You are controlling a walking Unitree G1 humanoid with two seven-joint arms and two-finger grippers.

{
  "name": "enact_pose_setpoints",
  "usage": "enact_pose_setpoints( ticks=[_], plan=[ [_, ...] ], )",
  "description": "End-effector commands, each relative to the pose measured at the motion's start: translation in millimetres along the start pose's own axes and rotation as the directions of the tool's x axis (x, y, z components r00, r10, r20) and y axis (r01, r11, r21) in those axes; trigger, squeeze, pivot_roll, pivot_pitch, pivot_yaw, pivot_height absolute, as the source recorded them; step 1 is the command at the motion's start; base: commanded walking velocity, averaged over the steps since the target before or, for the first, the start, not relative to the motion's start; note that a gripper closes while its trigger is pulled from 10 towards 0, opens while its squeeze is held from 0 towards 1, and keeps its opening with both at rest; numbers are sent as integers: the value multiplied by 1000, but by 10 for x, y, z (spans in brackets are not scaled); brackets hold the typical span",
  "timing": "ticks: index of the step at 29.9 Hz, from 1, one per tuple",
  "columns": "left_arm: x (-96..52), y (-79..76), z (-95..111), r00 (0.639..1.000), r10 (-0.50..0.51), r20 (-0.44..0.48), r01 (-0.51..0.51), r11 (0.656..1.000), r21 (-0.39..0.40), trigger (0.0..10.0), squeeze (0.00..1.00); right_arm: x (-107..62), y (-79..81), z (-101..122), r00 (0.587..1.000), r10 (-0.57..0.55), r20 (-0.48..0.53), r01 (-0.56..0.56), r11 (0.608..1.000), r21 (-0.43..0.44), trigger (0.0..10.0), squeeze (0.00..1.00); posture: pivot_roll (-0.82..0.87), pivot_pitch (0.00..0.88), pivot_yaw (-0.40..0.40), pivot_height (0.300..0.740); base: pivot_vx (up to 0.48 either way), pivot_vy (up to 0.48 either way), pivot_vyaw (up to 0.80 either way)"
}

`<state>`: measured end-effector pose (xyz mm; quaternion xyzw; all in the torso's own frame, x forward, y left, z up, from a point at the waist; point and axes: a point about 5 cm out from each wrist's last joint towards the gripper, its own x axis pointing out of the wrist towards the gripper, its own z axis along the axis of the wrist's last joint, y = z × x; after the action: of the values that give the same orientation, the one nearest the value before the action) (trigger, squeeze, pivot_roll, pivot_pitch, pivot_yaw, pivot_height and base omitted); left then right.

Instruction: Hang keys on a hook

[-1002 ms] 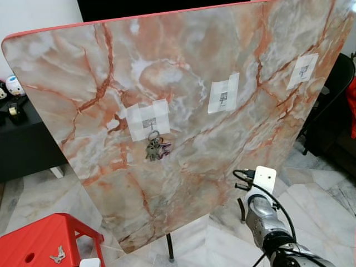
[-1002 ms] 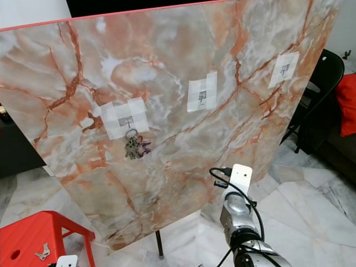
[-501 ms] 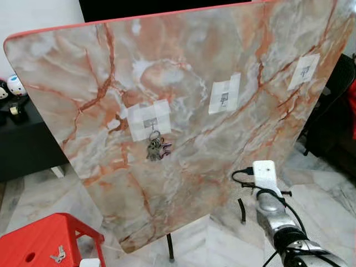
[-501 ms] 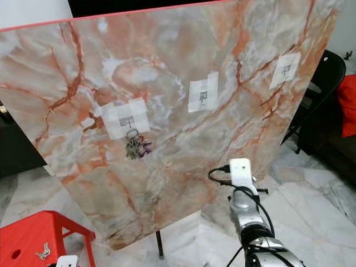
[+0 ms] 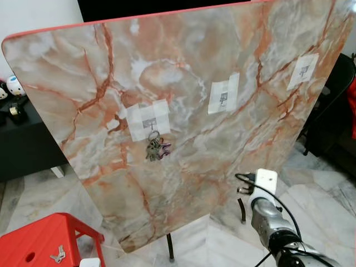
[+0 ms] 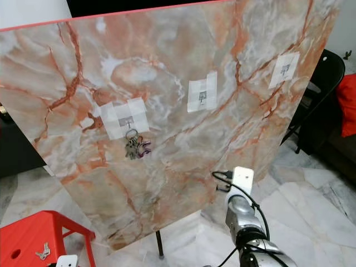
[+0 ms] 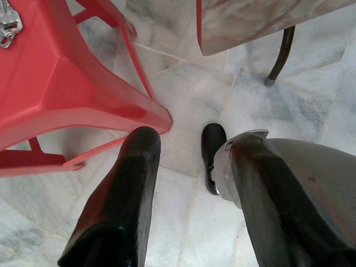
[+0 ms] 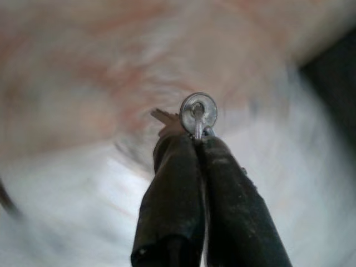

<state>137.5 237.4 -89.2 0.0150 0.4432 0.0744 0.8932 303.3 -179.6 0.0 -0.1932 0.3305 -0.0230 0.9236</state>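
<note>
While no writing or brand can be read anywhere, the right gripper (image 8: 194,142) pinches a key (image 8: 198,113) between its pressed-together fingers, low before the tilted marble tabletop (image 5: 183,67). Three taped hooks sit on that tabletop: the left hook (image 5: 149,123) carries a hung key bunch (image 5: 156,149), the middle hook (image 5: 223,98) and right hook (image 5: 303,70) are bare. Left gripper (image 7: 189,156) hangs spread above the floor beside a red stool (image 7: 50,78), on which loose keys (image 5: 57,256) lie.

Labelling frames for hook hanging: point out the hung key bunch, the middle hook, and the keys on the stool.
hung key bunch (image 5: 154,149), left eye view, cluster middle
middle hook (image 5: 223,99), left eye view, hook body
keys on the stool (image 5: 57,256), left eye view, centre
</note>
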Motion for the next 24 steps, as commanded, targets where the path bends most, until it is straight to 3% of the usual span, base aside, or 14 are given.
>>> enact_pose_setpoints(
  ticks=[1, 4, 6, 7, 9, 10, 11, 13, 14, 17, 18, 20, 23, 24],
  plan=[
    [-13, 20, -48, 1000, -3, -25, 4, 1000, 19, 10000, 0, -8, 65, 8, 998, 50, 23, -47, 993, -107, 10000, 0, 52, 0, -19, 728, 0, 0, 0],
    [-12, 20, -46, 1000, -2, -25, 2, 1000, 20, 10000, 0, -8, 84, 29, 995, 96, 24, -95, 993, -65, 10000, 0, 45, 0, -18, 728, 0, 0, 0],
    [-12, 22, -46, 1000, -1, -25, 1, 1000, 20, 10000, 0, -15, 136, 19, 985, 175, 14, -172, 978, -116, 10000, 0, 43, 0, -18, 728, 0, 0, 0],
    [-12, 21, -45, 1000, -2, -25, 2, 1000, 19, 10000, 0, -26, 179, -13, 971, 240, -4, -236, 952, -195, 10000, 0, 42, 0, -18, 728, 0, 0, 0],
    [-10, 19, -42, 1000, -4, -25, 4, 1000, 19, 10000, 0, -56, 240, -131, 935, 344, -82, -347, 845, -407, 10000, 0, 42, 0, -19, 728, 0, 0, 0],
    [-10, 18, -40, 1000, -5, -24, 5, 1000, 18, 10000, 0, -64, 240, -190, 924, 362, -123, -377, 806, -457, 10000, 0, 41, 0, -20, 728, 0, 0, 0],
    [-9, 17, -39, 1000, -5, -24, 6, 1000, 18, 10000, 0, -63, 216, -204, 925, 357, -128, -374, 802, -466, 10000, 0, 43, 0, -21, 728, 0, 0, 0],
    [-9, 15, -38, 1000, -6, -22, 6, 1000, 18, 10000, 0, -48, 166, -160, 940, 329, -94, -337, 845, -416, 10000, 0, 46, 0, -21, 728, 0, 0, 0],
    [-9, 16, -37, 1000, -5, -22, 5, 1000, 18, 10000, 0, -37, 141, -99, 948, 312, -59, -313, 883, -350, 10000, 0, 49, 0, -21, 728, 0, 0, 0],
    [-10, 23, -36, 1000, 0, -20, 1, 1000, 19, 10000, 0, -29, 150, 104, 946, 322, 38, -311, 934, -178, 10000, 0, 40, 0, -19, 728, 0, 0, 0],
    [-10, 26, -31, 1000, 2, -15, -1, 1000, 24, 10000, 0, -43, 210, 237, 925, 368, 97, -361, 929, -88, 10000, 0, 42, 0, -19, 728, 0, 0, 0],
    [-10, 25, -23, 1000, 0, -8, 0, 1000, 28, 10000, 0, -58, 255, 291, 903, 411, 121, -407, 911, -62, 10000, 0, 43, 0, -19, 728, 0, 0, 0],
    [-10, 21, 0, 1000, -6, 15, 5, 999, 33, 10000, 0, -87, 316, 324, 865, 487, 121, -470, 871, -141, 10000, 0, 47, 0, -19, 728, 0, 0, 0],
    [-9, 22, 20, 999, -4, 31, 2, 998, 60, 10000, 0, -110, 348, 323, 836, 541, 96, -507, 827, -241, 10000, 0, 51, 0, -21, 728, 0, 0, 0]
  ],
)
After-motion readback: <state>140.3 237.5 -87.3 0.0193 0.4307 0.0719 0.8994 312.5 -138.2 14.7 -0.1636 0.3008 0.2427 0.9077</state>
